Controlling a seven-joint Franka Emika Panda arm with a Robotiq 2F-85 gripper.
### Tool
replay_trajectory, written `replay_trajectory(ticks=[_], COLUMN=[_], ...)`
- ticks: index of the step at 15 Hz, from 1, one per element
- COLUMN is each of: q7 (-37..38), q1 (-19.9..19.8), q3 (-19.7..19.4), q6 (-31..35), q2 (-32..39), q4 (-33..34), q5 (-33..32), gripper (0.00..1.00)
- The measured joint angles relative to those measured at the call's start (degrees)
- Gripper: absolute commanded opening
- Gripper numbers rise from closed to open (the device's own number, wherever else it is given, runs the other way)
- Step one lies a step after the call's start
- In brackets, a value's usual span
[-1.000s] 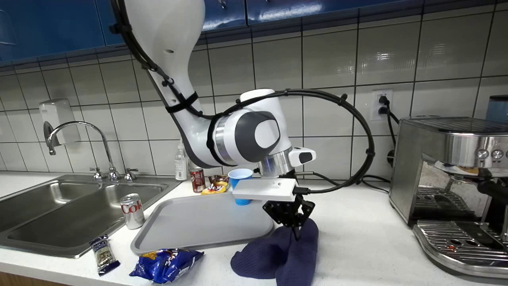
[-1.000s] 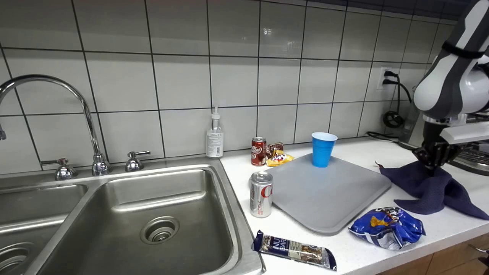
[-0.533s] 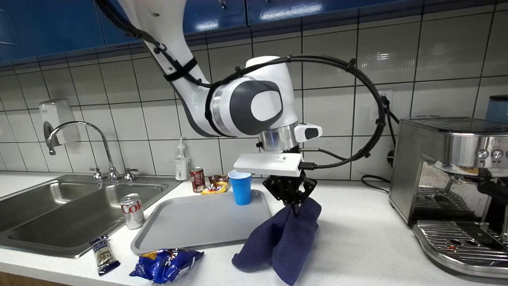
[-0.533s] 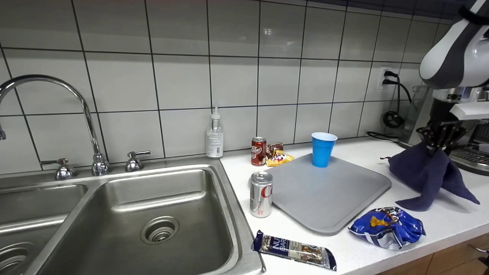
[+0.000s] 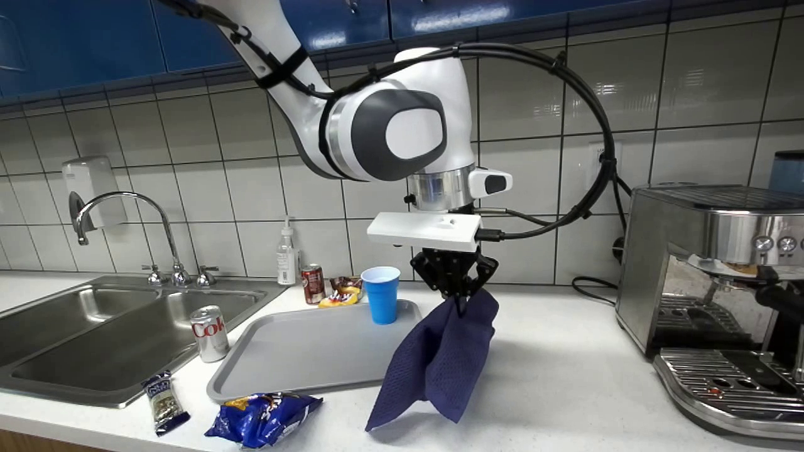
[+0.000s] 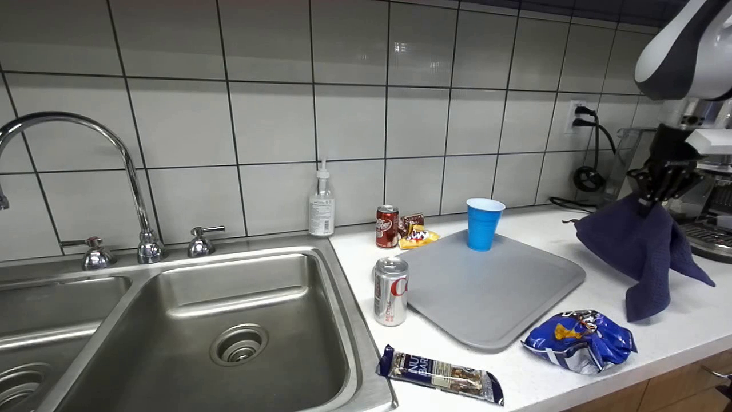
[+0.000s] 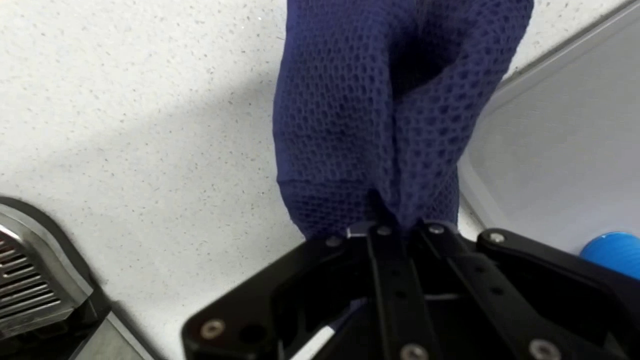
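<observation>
Running below a tiled wall (image 5: 521, 176), the speckled white tabletop (image 5: 553, 376) bears a gray tray (image 5: 308, 351); near it a navy waffle-weave towel (image 5: 452, 358) hangs, pinched near its top by the hand (image 5: 461, 306); a blue plastic cup (image 5: 381, 300) stands on the tray.

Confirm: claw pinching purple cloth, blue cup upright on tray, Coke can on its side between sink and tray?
No: the Coke can isn't on its side; both exterior views show it standing upright between sink and tray. The rest holds: the claw pinches the purple cloth, and the blue cup is upright on the tray.
</observation>
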Motion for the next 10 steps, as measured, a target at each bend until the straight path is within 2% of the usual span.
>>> replay_trajectory(ticks=[10], q7=[-2.72], q1=[0.59], q3=[0.33], q6=[-2.30], q2=[-3.07], q4=[0.12], q5=[4.90], gripper=[0.01])
